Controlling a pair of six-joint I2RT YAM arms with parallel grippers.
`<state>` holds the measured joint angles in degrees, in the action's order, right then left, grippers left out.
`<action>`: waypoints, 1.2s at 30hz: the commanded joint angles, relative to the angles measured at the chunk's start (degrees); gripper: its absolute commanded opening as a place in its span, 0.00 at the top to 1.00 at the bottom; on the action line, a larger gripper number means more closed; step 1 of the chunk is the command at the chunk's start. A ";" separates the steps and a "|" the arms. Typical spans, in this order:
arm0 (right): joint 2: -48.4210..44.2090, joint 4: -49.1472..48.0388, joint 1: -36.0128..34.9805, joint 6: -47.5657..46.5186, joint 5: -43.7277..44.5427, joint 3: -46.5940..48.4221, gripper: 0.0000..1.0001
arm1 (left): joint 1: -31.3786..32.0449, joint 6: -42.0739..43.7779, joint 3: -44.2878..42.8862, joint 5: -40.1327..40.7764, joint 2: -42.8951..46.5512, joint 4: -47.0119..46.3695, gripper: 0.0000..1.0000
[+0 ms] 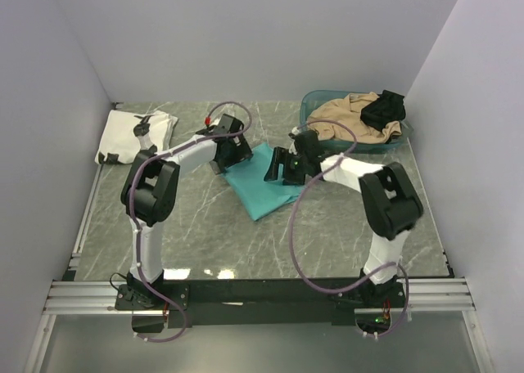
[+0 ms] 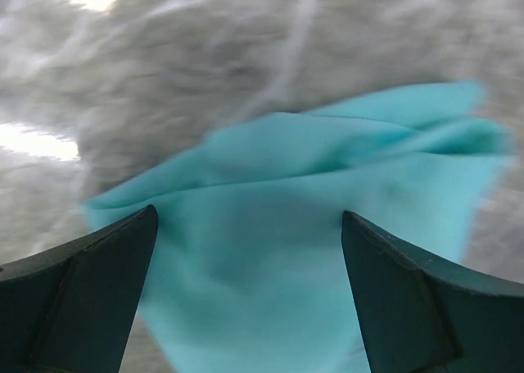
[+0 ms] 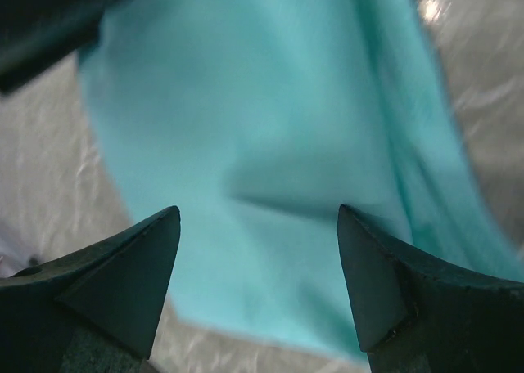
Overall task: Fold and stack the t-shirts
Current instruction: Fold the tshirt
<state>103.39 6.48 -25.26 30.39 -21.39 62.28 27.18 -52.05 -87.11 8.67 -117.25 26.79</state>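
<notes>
From above, the teal t-shirt lies folded mid-table, with the left gripper at its far-left edge and the right gripper at its right edge. The white t-shirt with black figures lies folded at the far left, well apart. A basket at the far right holds a tan garment and a black garment.

The left wrist view is blurred. The fingers stand apart over teal cloth, and contact with it cannot be told.

In the right wrist view, the fingers likewise stand apart above the teal cloth.
</notes>
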 commanded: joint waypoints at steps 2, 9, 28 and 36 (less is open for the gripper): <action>8.81 5.38 0.21 -1.21 7.83 8.46 0.16 | -0.20 -0.86 4.56 -0.15 2.11 -2.08 0.01; 12.98 8.20 0.03 -2.44 10.93 12.60 0.16 | -0.46 -1.82 10.20 0.92 4.13 -1.03 0.01; -15.13 3.82 -1.11 -14.93 11.36 6.02 0.13 | 6.13 -4.20 29.11 5.56 31.46 4.67 0.01; -36.41 2.22 -0.59 -4.74 29.81 -7.42 0.01 | 3.60 -1.22 27.61 11.81 36.05 6.79 0.00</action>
<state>70.72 9.10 -26.24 20.80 -1.72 58.52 32.60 -54.92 -57.58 16.78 -80.47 32.47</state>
